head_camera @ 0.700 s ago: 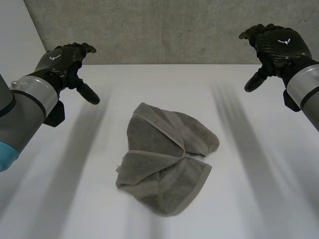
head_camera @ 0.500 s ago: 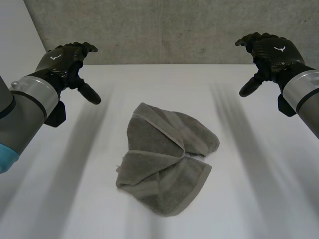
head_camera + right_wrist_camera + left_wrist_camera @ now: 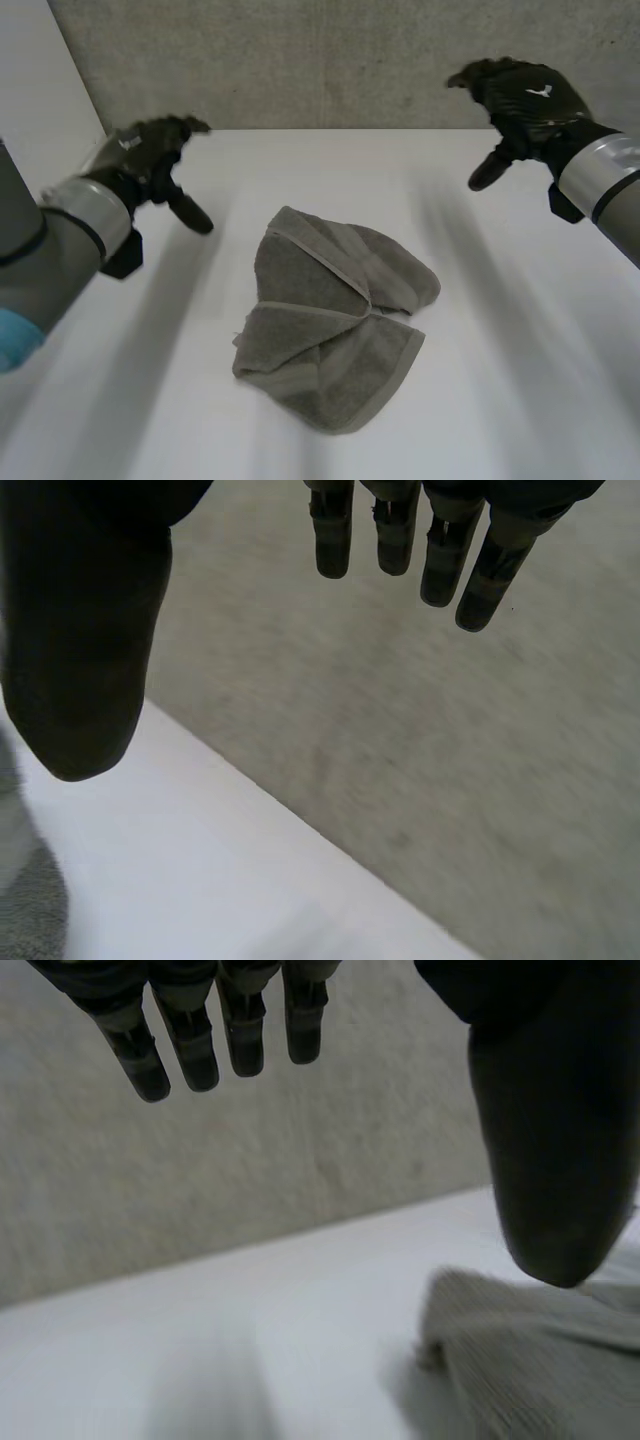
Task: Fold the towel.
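Note:
A grey towel (image 3: 335, 315) lies crumpled in a loose heap at the middle of the white table (image 3: 520, 340), with hemmed edges folded over one another. My left hand (image 3: 150, 160) hovers above the table to the towel's left, open, fingers straight and thumb spread. My right hand (image 3: 520, 100) hovers to the towel's far right near the back wall, open as well. In the left wrist view a towel edge (image 3: 520, 1360) lies below the thumb (image 3: 550, 1140), apart from the fingers (image 3: 190, 1030). In the right wrist view a towel corner (image 3: 25, 910) shows under the thumb (image 3: 80, 630).
A grey concrete wall (image 3: 330, 60) runs along the table's back edge. A white panel (image 3: 40, 80) stands at the back left. Bare tabletop surrounds the towel on all sides.
My left hand has dropped lower and moved right toward the towel. My right hand has shifted left along the back. The towel has not moved.

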You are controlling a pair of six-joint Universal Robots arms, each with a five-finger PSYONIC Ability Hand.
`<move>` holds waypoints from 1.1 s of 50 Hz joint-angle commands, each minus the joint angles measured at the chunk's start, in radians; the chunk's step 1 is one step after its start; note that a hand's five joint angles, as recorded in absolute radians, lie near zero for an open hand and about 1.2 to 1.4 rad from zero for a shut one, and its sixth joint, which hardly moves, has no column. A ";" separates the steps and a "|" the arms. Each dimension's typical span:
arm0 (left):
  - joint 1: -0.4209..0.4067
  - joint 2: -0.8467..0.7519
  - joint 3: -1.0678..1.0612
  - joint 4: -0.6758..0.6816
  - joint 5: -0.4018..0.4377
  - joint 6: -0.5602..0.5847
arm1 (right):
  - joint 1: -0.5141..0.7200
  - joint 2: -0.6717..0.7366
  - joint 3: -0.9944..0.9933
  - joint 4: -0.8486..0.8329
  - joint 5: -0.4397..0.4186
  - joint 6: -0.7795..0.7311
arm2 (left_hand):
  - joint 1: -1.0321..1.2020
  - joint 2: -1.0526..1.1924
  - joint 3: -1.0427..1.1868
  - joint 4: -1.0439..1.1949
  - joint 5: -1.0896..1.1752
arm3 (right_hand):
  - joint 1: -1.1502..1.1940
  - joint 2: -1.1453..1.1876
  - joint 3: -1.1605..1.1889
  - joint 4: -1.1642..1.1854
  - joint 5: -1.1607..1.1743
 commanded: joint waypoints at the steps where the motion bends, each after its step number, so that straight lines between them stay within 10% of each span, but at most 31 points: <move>1: -0.077 0.002 -0.207 0.003 -0.007 -0.006 | 0.010 0.120 -0.076 0.003 -0.324 -0.244 | -0.065 -0.034 -0.043 -0.050 -0.037 | -0.060 -0.077 -0.007 -0.060 -0.063; 22: -0.194 -0.159 -0.272 0.151 -0.213 -0.065 | 0.153 0.460 -0.212 0.141 -0.441 -0.801 | -0.054 -0.022 -0.043 -0.050 -0.025 | -0.060 -0.077 -0.007 -0.060 -0.063; 32: -0.237 -0.224 -0.265 0.164 -0.204 -0.082 | 0.198 0.514 -0.217 0.147 -0.476 -0.962 | 0.629 0.660 -0.043 -0.050 0.658 | -0.026 -0.043 -0.007 -0.060 -0.029; 39: -0.246 -0.242 -0.231 0.167 -0.168 -0.115 | 0.207 0.499 -0.232 0.140 -0.479 -0.979 | 1.112 1.143 -0.043 -0.050 1.140 | 1.159 1.142 -0.007 -0.060 1.156; 46: -0.166 -0.148 -0.145 0.161 -0.116 -0.140 | 0.199 0.408 -0.235 0.137 -0.430 -0.905 | 1.135 1.166 -0.043 -0.050 1.163 | 1.162 1.145 -0.007 -0.060 1.159; 55: -0.093 -0.009 -0.005 0.155 -0.088 -0.134 | 0.168 0.151 -0.193 0.012 -0.006 -0.207 | 1.135 1.166 -0.043 -0.050 1.163 | 1.162 1.145 -0.007 -0.060 1.159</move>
